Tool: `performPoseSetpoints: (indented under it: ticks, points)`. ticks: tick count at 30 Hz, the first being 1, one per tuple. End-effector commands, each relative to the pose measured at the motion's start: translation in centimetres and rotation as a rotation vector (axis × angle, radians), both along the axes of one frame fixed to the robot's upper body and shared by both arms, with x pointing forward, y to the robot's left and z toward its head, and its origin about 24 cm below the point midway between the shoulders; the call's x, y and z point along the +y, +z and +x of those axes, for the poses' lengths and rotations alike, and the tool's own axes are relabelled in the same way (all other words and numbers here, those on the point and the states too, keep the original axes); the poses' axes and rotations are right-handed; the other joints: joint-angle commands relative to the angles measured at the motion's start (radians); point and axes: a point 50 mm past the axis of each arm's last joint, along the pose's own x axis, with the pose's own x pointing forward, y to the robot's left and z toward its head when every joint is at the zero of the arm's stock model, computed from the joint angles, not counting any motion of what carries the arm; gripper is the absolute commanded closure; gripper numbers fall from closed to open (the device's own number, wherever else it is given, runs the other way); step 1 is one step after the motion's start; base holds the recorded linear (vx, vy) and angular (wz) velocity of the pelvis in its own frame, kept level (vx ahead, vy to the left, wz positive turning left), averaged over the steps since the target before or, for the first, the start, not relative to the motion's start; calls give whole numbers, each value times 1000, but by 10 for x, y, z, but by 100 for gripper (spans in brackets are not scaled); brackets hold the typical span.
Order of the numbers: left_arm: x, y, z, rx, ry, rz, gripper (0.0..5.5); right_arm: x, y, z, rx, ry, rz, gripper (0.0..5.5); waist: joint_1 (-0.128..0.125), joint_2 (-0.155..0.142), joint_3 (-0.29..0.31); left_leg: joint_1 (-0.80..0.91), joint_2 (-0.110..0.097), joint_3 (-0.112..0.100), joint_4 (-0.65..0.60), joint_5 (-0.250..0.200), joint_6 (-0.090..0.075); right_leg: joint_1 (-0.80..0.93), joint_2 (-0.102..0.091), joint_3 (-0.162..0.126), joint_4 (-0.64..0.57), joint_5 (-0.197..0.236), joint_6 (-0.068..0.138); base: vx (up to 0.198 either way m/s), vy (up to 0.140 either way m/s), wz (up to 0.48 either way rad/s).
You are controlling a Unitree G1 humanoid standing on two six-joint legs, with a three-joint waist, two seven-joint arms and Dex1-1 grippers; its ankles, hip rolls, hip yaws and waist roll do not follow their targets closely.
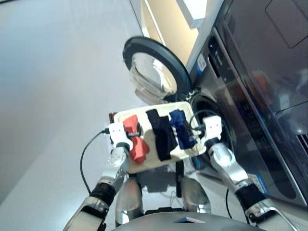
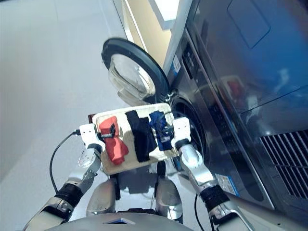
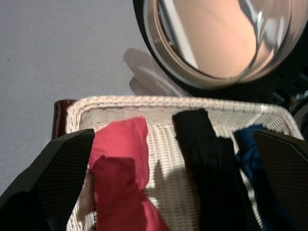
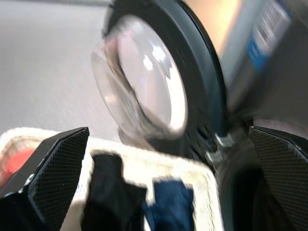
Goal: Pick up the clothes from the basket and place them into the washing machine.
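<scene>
in the cream-white woven wicker basket (image 1: 144, 164), the coral-red rolled garment (image 1: 136, 139) is lying lengthwise beneath the nearer left gripper (image 3: 159, 192), whose fingers are spread; the right gripper (image 4: 163, 183) seemingly is too.

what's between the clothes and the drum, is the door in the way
Nothing visible. The door is swung open to the left, the drum opening sits just beyond the basket, and the clothes lie uncovered in it.
</scene>
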Motion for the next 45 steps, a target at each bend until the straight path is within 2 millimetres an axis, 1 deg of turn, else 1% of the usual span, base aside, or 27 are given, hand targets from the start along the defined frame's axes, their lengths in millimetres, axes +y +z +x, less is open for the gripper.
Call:
performPoseSetpoints:
  ticks: [1, 4, 6, 8, 10, 11, 12, 15, 21, 23, 25, 27, 30, 33, 35, 38, 39, 42, 45]
  points:
    - [-23, 32, 8, -166, -16, -45, 0, 26, 57, -13, -257, 113, 123, 0, 12, 4, 1, -45, -13, -23, 170, -126, 17, -106, -17, 18, 233, -122, 9, -174, -28, -34]
    - [-29, 46, 17, -204, 5, -53, 0, 41, 82, -17, -344, 167, 193, 0, 4, 6, 40, -143, -17, -38, 229, -129, 18, -196, -20, 23, 291, -126, 5, -185, -37, 27]
    - [-30, 52, 22, -218, 16, -53, 0, 46, 94, -20, -398, 184, 203, 0, 1, 6, 58, -199, -18, -46, 262, -129, 20, -249, -14, 29, 323, -129, -1, -156, -32, 134]
    - [-30, 58, 26, -232, 35, -49, 0, 50, 106, -24, -451, 199, 212, 0, 0, 8, 59, -258, -21, -53, 282, -127, 24, -307, -10, 31, 345, -129, -6, -114, -11, 110]
    - [-30, 58, 29, -220, 61, -55, 0, 53, 113, -24, -478, 195, 227, 0, -1, 7, 59, -313, -21, -56, 305, -126, 27, -359, -11, 29, 365, -129, -11, -79, -12, 46]
    - [-30, 58, 30, -220, 61, -55, 0, 53, 113, -24, -479, 195, 227, 0, -1, 7, 59, -316, -20, -57, 313, -133, 27, -362, -10, 29, 372, -135, -11, -105, 7, 11]
    - [-32, 61, 36, -205, 105, -90, 0, 56, 123, -25, -514, 190, 262, 0, -5, 9, 59, -375, -19, -59, 336, -133, 27, -421, -11, 37, 395, -135, -11, -89, 4, -8]
    - [-33, 65, 43, -195, 136, -101, 0, 56, 130, -26, -556, 152, 284, 0, -11, 11, 59, -434, -21, -60, 359, -135, 28, -479, -11, 42, 415, -137, -15, -82, 18, -22]
    - [-30, 71, 56, -168, 211, -146, 0, 58, 140, -28, -603, 131, 298, 0, -25, 8, 59, -523, -17, -58, 397, -140, 29, -573, -3, 55, 449, -137, -17, -29, 11, -25]
    - [-27, 76, 62, -163, 243, -143, 0, 59, 142, -28, -613, 127, 295, 0, -30, 6, 59, -545, -16, -56, 408, -143, 28, -599, 0, 59, 460, -139, -18, 0, 0, 0]
    - [-21, 74, 68, -133, 281, -159, 0, 62, 143, -28, -616, 137, 297, 0, -36, 3, 59, -569, -13, -56, 425, -148, 28, -624, 2, 63, 476, -145, -19, 0, 0, 0]
    - [-17, 81, 72, -143, 292, -162, 0, 62, 144, -29, -617, 147, 307, 0, -41, 1, 59, -590, -8, -57, 446, -156, 27, -651, 3, 67, 498, -151, -19, 0, 0, 0]
    - [-15, 87, 77, -152, 288, -165, 0, 63, 147, -31, -626, 167, 310, 0, -48, 2, 59, -629, -4, -59, 473, -161, 25, -686, 3, 69, 520, -157, -18, 0, 0, 0]
    - [-13, 91, 81, -153, 294, -165, 0, 66, 149, -32, -629, 183, 312, 0, -52, 2, 59, -653, -5, -61, 486, -164, 24, -712, 6, 69, 533, -160, -19, 0, 0, 0]
    - [-10, 97, 87, -155, 307, -157, 0, 69, 152, -34, -636, 208, 316, 0, -57, 0, 59, -680, -2, -60, 493, -163, 24, -743, 10, 67, 547, -165, -18, 0, 0, 0]
    - [-5, 101, 91, -151, 321, -135, 0, 71, 154, -36, -646, 234, 320, 0, -64, -2, 59, -706, 0, -65, 503, -163, 22, -770, 7, 65, 558, -166, -17, 28, -4, -6]
    - [-3, 97, 91, -135, 329, -128, 0, 72, 151, -37, -632, 239, 325, 0, -65, -2, 59, -689, 2, -67, 517, -199, 17, -754, 7, 64, 575, -200, -12, 88, 4, -19]
    - [4, 96, 96, -100, 361, -124, 0, 76, 151, -39, -621, 267, 334, 0, -70, -8, 59, -706, 4, -68, 524, -199, 15, -770, 10, 66, 580, -201, -12, 28, 5, -2]
    - [10, 97, 100, -81, 374, -111, 0, 75, 150, -39, -616, 279, 338, 0, -77, -12, 59, -718, 5, -71, 526, -197, 13, -781, 12, 68, 580, -200, -11, 0, 0, 0]
